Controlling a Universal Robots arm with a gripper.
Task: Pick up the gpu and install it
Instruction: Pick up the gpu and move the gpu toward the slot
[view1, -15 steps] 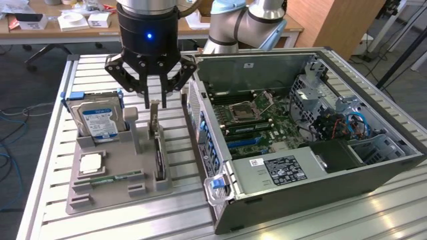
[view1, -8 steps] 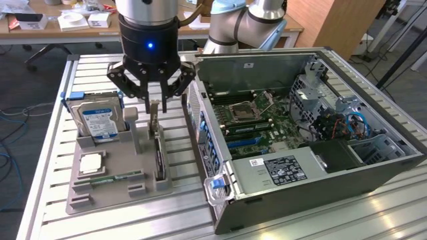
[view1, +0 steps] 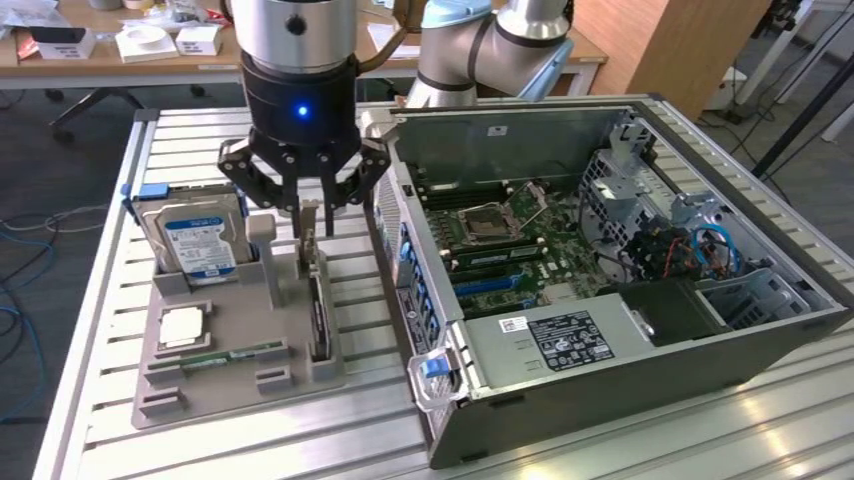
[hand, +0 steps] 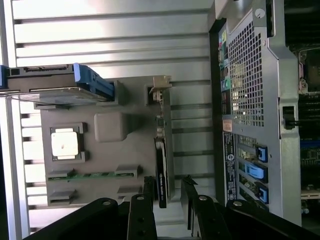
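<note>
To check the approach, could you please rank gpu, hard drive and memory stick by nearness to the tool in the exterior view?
1. gpu, directly under the tool.
2. hard drive, to the exterior view's left.
3. memory stick, at the tray's near end.

No word or number can be read with certainty. The hard drive (view1: 198, 215) carries a blue-and-white label (view1: 200, 245) whose print is too fine to make out. The power supply (view1: 501, 358) bears a black label (view1: 571, 337) with rows of white print, illegible, and beside it 1 small white sticker (view1: 511, 324) with dark lines, possibly a barcode. A second white sticker (view1: 497, 130) stands on the inner wall of the computer case (view1: 641, 400). In the wrist view, the gpu (hand: 161, 175) shows faint pale lettering along its edge, and the rear panel (hand: 250, 75) bears a narrow printed strip (hand: 228, 160), both unreadable.
</note>
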